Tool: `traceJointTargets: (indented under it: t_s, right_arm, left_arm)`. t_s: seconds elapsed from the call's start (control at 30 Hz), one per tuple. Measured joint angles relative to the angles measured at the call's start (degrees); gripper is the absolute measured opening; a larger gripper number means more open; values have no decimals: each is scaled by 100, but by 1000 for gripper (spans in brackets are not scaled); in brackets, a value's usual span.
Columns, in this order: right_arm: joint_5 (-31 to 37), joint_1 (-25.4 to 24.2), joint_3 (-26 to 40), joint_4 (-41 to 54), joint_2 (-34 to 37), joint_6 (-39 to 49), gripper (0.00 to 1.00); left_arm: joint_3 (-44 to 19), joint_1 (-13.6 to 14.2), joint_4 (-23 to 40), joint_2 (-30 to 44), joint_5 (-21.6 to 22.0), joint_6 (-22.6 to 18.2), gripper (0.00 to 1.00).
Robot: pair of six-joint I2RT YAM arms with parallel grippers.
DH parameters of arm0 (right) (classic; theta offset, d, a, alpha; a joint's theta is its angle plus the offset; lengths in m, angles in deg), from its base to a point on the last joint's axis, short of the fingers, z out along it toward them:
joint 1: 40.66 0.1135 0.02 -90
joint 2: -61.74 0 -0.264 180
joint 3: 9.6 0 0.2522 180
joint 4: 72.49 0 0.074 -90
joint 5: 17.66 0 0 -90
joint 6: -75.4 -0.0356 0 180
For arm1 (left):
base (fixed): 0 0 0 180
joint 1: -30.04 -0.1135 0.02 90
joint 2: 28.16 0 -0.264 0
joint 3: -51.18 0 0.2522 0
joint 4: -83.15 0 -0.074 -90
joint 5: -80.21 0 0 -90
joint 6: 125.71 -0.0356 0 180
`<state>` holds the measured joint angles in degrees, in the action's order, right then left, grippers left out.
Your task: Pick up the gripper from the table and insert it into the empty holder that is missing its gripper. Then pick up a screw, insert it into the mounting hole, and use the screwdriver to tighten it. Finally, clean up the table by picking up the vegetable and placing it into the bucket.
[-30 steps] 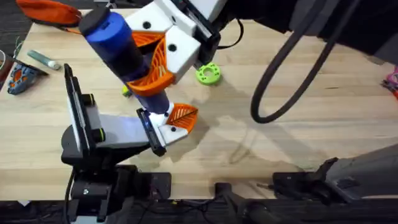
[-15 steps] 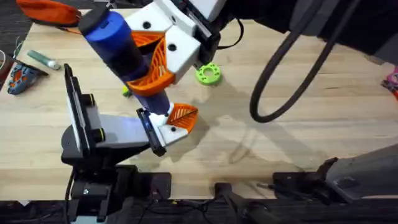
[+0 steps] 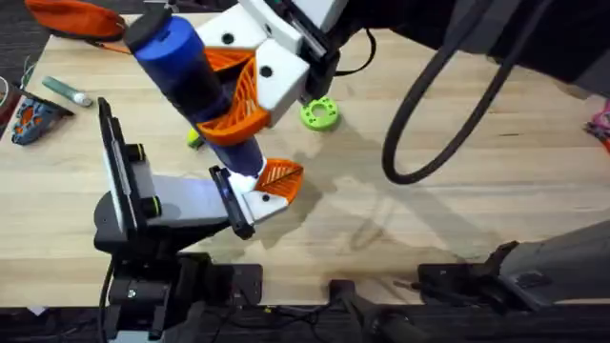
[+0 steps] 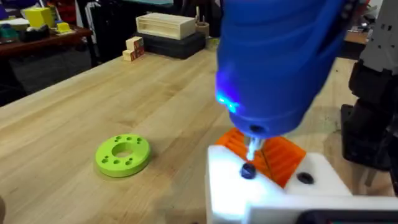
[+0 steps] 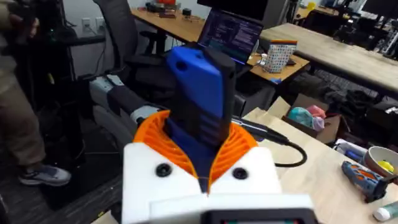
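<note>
Gripping the screwdriver, the right gripper has its orange ribbed pads clamped on the blue body, which leans over the table with its tip down. Seen from the left wrist, the thin metal tip stands on a dark screw in the holder, a blue light glowing on the tool just above. Holder is the white block at the end of the left arm, which lies low across the near-left of the table; the gripper, the orange finger piece, sits in it just beside the driver tip. Left gripper's own fingers: cannot tell whether apart or together. Green ring disc lies flat on the wood, a little beyond the holder, apart from it. Vegetable: a sliver of yellow-green on the table, mostly hidden behind the screwdriver. Right wrist view: a pale bowl at the table's edge with something yellow inside; contents otherwise unclear. Grey-green marker lies at the far-left edge.
</note>
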<state>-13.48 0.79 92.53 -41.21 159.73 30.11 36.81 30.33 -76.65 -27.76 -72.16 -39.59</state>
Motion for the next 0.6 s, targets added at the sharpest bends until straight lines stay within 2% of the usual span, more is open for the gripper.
traceJointTargets:
  t_s: [0.6]
  right_arm:
    - [0,0,0,132,0,208,9]
  left_arm:
    - [0,0,-2,0,0,0,15]
